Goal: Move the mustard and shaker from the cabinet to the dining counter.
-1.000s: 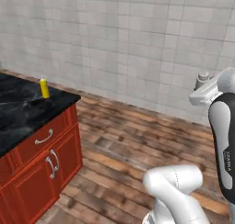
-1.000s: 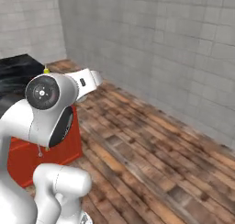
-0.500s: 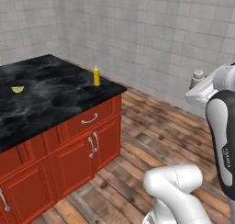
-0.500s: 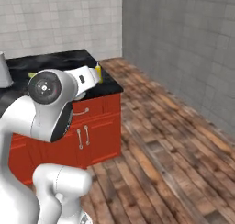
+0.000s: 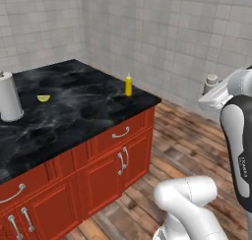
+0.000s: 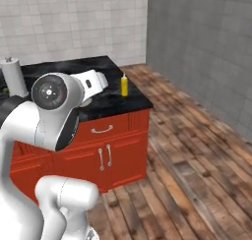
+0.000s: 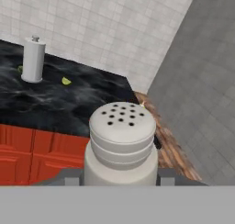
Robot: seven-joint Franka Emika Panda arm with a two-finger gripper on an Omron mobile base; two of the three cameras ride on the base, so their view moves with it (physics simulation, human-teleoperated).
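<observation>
Raised high off to the right of the tabletop (image 5: pixel 74 111), well above the wooden floor (image 5: pixel 182 135), with the white arm bent at the elbow and the hand reaching forward. Tool (image 7: pixel 120 179) closed partway around the shaker (image 7: pixel 121 142), gripped at its lower body on both sides; perforated rounded top facing the hand camera, upright between the dark fingers (image 7: pixel 69 178). In the left base view, shaker (image 5: pixel 211 80) seen at the end of the hand, clear of the tabletop and in front of the tiled wall (image 5: pixel 187 37).

Mustard (image 5: pixel 128 85) standing upright on the black veined tabletop, near its far right corner, close to the edge; same bottle (image 6: pixel 124 85) seen from the other side just past the arm's wrist. White paper-towel roll (image 5: pixel 9 97) upright at the left of the tabletop, a small lime wedge (image 5: pixel 44 98) lying near it, well apart from the mustard. Red drawer and door fronts (image 5: pixel 118 158) with curved silver handles below the black top. Grey tiled walls meeting in a corner behind, brown plank floor stretching away to the right.
</observation>
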